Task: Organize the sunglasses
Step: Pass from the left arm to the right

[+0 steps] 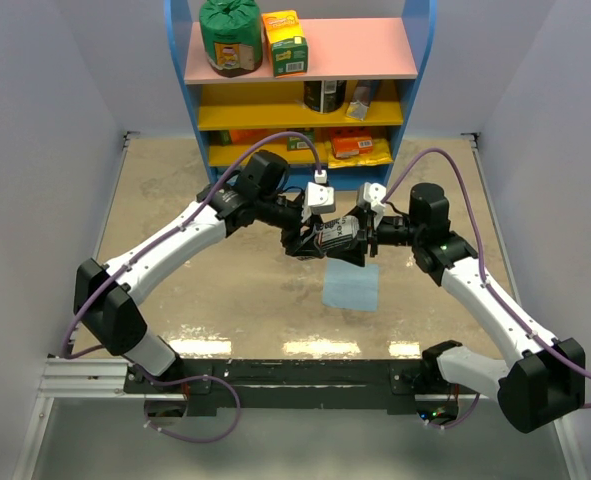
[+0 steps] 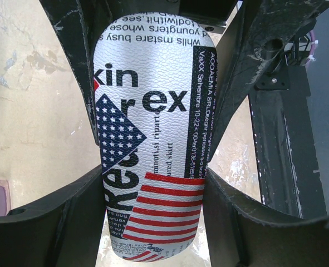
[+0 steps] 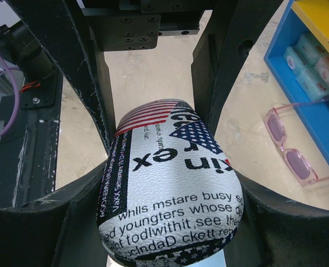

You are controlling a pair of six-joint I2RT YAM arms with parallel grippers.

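Left gripper point(image 2: 153, 175) and right gripper point(image 3: 172, 178) were both clamped on the flag-print pouch point(image 2: 153, 111), held above the table point(image 1: 155, 190). Sunglasses point(image 3: 289, 147) lay on the table beside the blue shelf point(image 3: 320, 122), ungripped.

Two hands were in view, the left hand point(image 1: 308, 241) and the right hand point(image 1: 368, 233). There was one pouch point(image 2: 153, 139), one pair of sunglasses point(image 3: 289, 147), one blue cloth point(image 1: 352, 288), one table point(image 1: 175, 200) and one shelf unit point(image 1: 375, 52).
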